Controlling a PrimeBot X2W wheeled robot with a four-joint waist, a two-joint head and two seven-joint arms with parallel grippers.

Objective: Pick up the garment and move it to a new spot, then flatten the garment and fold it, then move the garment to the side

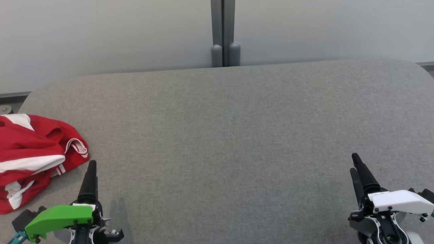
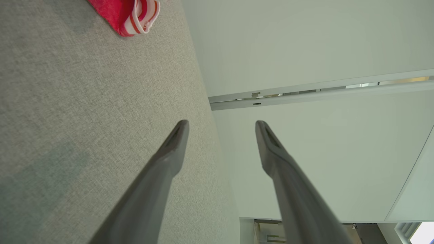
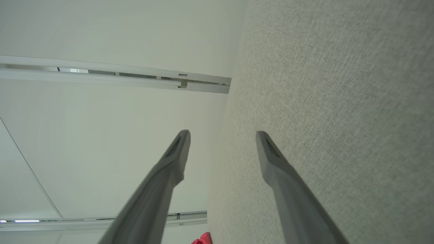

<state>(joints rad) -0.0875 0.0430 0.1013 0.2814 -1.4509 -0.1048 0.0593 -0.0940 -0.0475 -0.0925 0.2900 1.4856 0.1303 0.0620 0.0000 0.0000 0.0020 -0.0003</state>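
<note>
The garment [image 1: 32,156] is red with white stripes and lies crumpled at the far left edge of the grey fabric table [image 1: 223,135]. My left gripper [image 1: 91,166] hovers just right of the garment's near corner, apart from it. In the left wrist view that gripper [image 2: 222,123] stands open and empty, with a striped cuff of the garment [image 2: 135,15] at the top left. My right gripper [image 1: 354,162] is at the table's near right. Its wrist view shows it [image 3: 222,134] open with nothing between the fingers. A sliver of the red garment [image 3: 202,239] peeks in at that view's bottom edge.
Pale wall panels stand behind the table, joined by a grey post [image 1: 222,34] at the middle. The table's rounded back corners curve off at left and right. Bare grey surface stretches between the two grippers.
</note>
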